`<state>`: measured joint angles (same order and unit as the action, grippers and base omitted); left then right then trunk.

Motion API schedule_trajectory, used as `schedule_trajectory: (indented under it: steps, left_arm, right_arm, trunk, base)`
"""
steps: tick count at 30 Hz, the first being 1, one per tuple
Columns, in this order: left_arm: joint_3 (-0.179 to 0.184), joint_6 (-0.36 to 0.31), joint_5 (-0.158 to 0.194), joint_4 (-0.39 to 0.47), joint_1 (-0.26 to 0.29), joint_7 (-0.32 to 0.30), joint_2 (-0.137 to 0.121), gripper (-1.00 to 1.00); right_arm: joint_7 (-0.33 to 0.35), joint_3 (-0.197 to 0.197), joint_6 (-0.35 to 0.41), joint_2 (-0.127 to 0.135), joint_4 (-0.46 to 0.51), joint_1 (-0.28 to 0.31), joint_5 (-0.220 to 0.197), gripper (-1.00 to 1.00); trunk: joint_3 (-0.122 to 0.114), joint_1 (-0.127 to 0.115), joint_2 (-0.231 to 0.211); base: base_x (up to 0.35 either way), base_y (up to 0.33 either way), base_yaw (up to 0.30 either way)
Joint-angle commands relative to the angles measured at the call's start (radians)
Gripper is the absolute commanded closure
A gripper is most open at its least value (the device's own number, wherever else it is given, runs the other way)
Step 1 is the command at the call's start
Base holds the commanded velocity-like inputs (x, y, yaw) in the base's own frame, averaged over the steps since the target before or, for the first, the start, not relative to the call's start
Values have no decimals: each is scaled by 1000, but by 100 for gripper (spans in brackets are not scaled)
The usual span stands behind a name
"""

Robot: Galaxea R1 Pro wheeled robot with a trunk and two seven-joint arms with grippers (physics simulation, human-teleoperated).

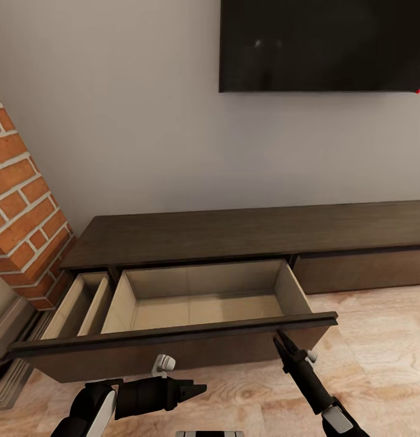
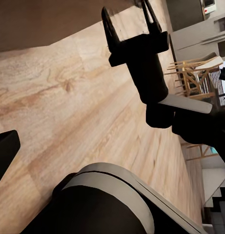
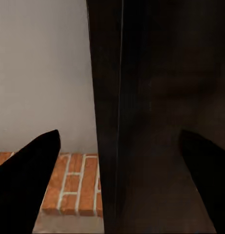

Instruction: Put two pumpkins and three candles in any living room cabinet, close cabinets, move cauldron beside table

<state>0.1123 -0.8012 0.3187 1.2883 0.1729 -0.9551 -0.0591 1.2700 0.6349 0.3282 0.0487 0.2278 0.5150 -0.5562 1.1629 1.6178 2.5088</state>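
The long low dark brown cabinet (image 1: 246,230) stands against the wall with a wide drawer (image 1: 173,352) pulled out; its pale inside holds nothing. A narrower compartment (image 1: 82,303) sits open at its left. My right gripper (image 1: 281,340) is open at the drawer front's top edge, right of centre. In the right wrist view the dark drawer front (image 3: 156,97) stands between the spread fingers of that gripper (image 3: 119,132). My left gripper (image 1: 201,388) hovers low in front of the drawer, pointing right, open and holding nothing. Pumpkins, candles, cauldron and table are out of view.
A black TV screen (image 1: 325,42) hangs on the wall above the cabinet. A red brick column (image 1: 22,206) flanks the cabinet's left end. Pale wood floor (image 1: 368,340) lies before the drawer. The left wrist view shows the right gripper (image 2: 131,22) and wooden chairs (image 2: 200,73) farther off.
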Motion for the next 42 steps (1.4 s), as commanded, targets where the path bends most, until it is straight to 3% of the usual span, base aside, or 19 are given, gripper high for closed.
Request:
schedule_trajectory:
  steps: [1, 15, 24, 38, 42]
  left_arm:
    - [1, -6, 5, 0, 0, 1, -1, -100]
    - [1, -6, 5, 0, 0, 1, -1, -100]
    - [1, -6, 6, 0, 0, 1, -1, -100]
    - [1, -6, 6, 1, 0, 1, -1, -100]
    - [1, -6, 6, 1, 0, 1, 0, -100]
  right_arm:
    - [2, -3, 11, 0, -1, 0, -8, -100]
    - [2, -3, 12, 0, -1, 0, -8, -100]
    - [0, -3, 12, 1, -1, 0, -7, -100]
    - [-38, -3, 12, 2, 0, 0, -8, -100]
    - [-40, -3, 13, 1, 0, 0, -7, -100]
  trunk:
    - [1, 0, 0]
    - [1, 0, 0]
    - [1, 0, 0]
    - [1, 0, 0]
    - [-15, -2, -1]
  base:
    - [-2, 0, 0]
    - [-2, 0, 0]
    - [-165, 0, 0]
    - [-31, 0, 0]
    - [-1, 0, 0]
